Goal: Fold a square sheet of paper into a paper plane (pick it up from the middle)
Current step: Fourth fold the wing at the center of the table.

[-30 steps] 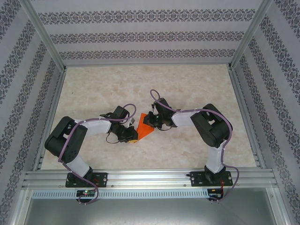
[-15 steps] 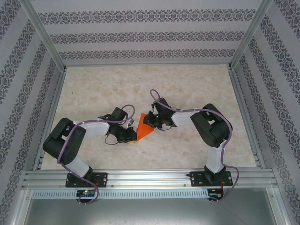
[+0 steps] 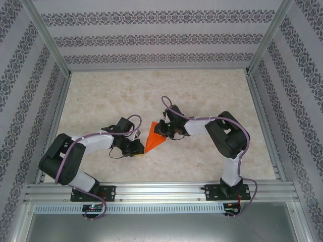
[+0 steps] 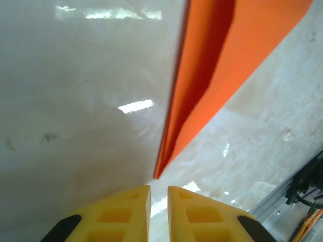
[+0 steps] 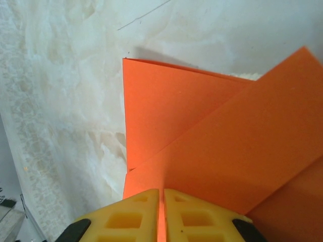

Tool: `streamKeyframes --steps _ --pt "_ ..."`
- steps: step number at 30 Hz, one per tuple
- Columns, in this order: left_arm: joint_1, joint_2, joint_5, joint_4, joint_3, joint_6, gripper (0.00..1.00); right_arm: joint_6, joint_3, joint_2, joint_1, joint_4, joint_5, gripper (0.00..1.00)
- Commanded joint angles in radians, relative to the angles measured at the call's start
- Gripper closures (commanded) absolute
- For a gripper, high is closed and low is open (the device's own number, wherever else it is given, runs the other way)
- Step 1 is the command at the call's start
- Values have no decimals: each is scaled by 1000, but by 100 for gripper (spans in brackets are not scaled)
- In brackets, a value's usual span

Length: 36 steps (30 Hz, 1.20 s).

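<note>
The square sheet of paper (image 3: 155, 137) is bright orange and folded into a narrow pointed wedge, lying at the table's middle with its tip toward the near left. My right gripper (image 3: 164, 132) is nearly shut, resting on top of its wide end; in the right wrist view the paper (image 5: 212, 141) shows through the slit between the yellow fingertips of the gripper (image 5: 162, 199). My left gripper (image 3: 137, 149) sits just short of the pointed tip. In the left wrist view the paper (image 4: 217, 65) ends a little ahead of this gripper (image 4: 159, 194), which is shut to a thin slit on nothing.
The marble-patterned table (image 3: 202, 91) is ringed by aluminium rails and patterned walls. Both arm bases are bolted to the near rail (image 3: 161, 190). Cables and the rail show at the lower right of the left wrist view (image 4: 303, 186).
My left gripper has drawn back to the near left, off the paper's pointed tip, and its arm has swung left. The right gripper and the paper have stayed put.
</note>
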Motion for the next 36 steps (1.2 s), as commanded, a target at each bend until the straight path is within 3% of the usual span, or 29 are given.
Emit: streamKeyframes --steps 1,12,18,27,36 --pt "20 -62 25 -29 38 -25 80 -32 -17 61 4 -114 129 87" --pt "20 127 126 179 147 -94 76 -23 -6 65 7 -108 126 87" --pt "16 226 148 185 139 -72 76 -26 11 65 10 -118 126 86" --pt "15 252 -16 34 92 38 80 -29 14 55 9 -130 128 85" --pt "17 223 -26 15 108 54 81 -51 36 -13 1 -150 110 85"
